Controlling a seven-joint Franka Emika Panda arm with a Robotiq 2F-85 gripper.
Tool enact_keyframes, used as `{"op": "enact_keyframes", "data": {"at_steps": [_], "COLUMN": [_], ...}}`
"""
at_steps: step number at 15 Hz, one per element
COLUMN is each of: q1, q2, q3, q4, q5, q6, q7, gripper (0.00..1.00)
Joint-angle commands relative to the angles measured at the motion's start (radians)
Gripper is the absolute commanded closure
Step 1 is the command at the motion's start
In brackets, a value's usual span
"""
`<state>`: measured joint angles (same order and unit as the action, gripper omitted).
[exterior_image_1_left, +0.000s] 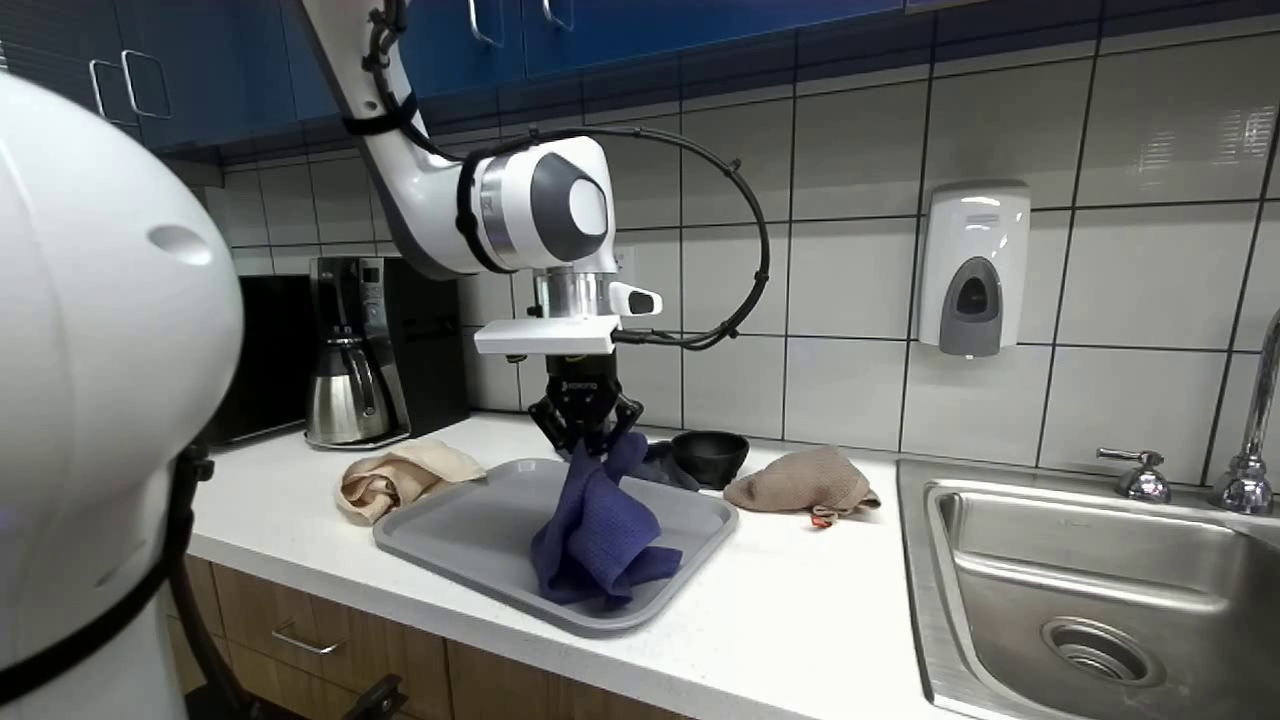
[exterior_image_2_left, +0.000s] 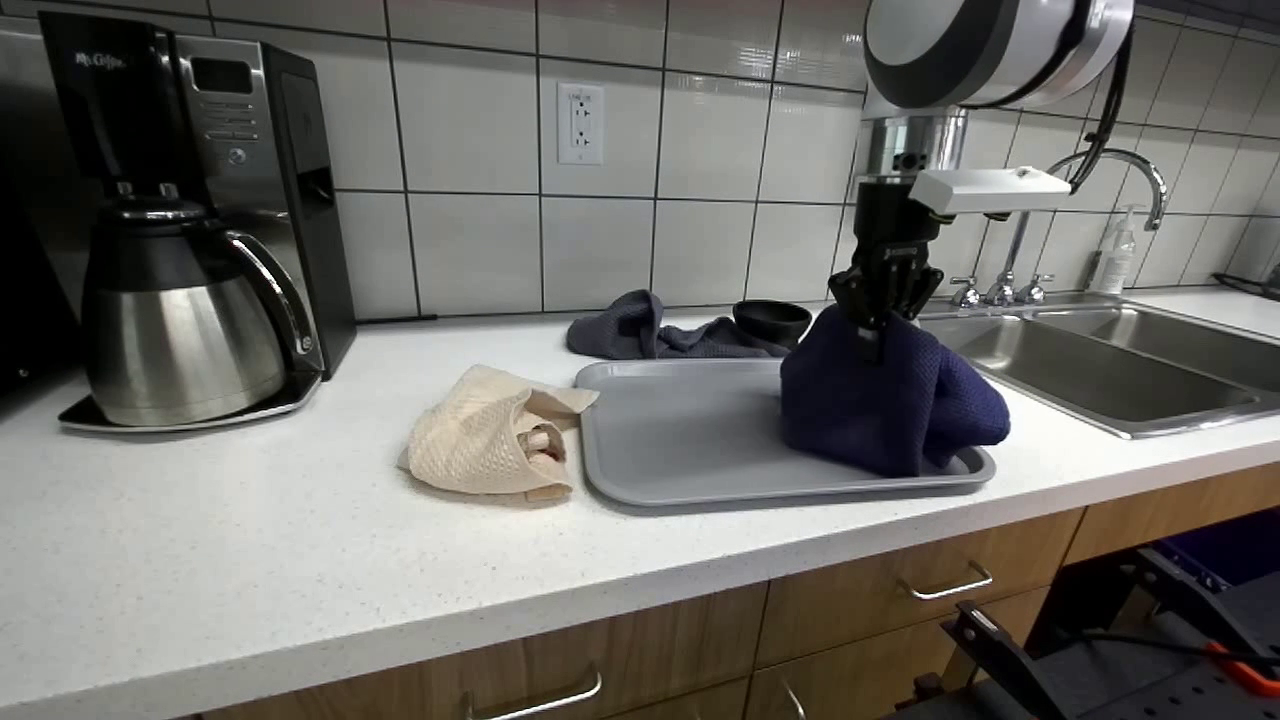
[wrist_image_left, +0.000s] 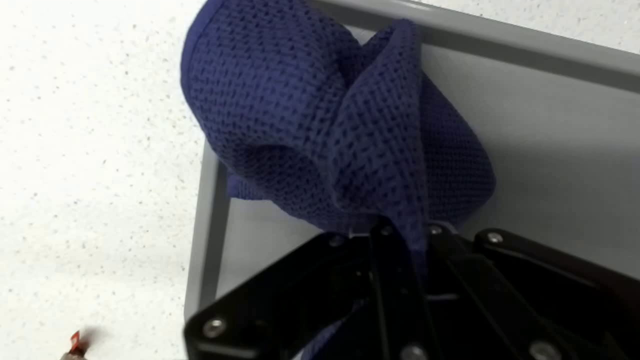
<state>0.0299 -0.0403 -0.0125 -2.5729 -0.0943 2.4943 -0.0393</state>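
Note:
A dark purple waffle-weave cloth (exterior_image_1_left: 605, 530) (exterior_image_2_left: 900, 410) (wrist_image_left: 280, 95) stands bunched up over one end of a grey tray (exterior_image_1_left: 470, 540) (exterior_image_2_left: 690, 445) (wrist_image_left: 555, 135). My gripper (exterior_image_1_left: 594, 445) (exterior_image_2_left: 875, 335) (wrist_image_left: 412, 240) points down and is shut on the cloth's upper part. In the wrist view a fold of fabric runs in between the black fingers. Below the grip the cloth drapes to the tray, and in that view part of it reaches past the tray's edge. Fabric covers the fingertips, so their tips are mostly hidden.
A beige cloth (exterior_image_2_left: 490, 440) lies beside the tray. Behind it are a dark grey cloth (exterior_image_2_left: 640, 335) and a black bowl (exterior_image_2_left: 772, 322). A brown cloth (exterior_image_1_left: 805, 482) sits between tray and sink (exterior_image_1_left: 915, 600). A coffee maker (exterior_image_2_left: 190, 290) stands farther along the counter.

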Motion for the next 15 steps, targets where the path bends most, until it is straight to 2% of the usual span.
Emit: {"op": "enact_keyframes", "data": {"at_steps": [1,11,12,13,15], "q1": [-0.018,-0.027,-0.026,-0.024,-0.024], "q2": [0.054,0.159,0.16,0.145,0.098], "q3": [0.001,-0.028,-0.031,-0.032,-0.033], "q4": [0.053,0.099,0.102,0.097,0.083], "q5": [0.022,-0.004,-0.006,-0.013,-0.019], "q6": [-0.05,-0.038,-0.044,-0.051,-0.075], "q7": [0.046,0.139,0.144,0.143,0.125], "gripper": [0.99,0.99,0.91,0.7,0.65]}}
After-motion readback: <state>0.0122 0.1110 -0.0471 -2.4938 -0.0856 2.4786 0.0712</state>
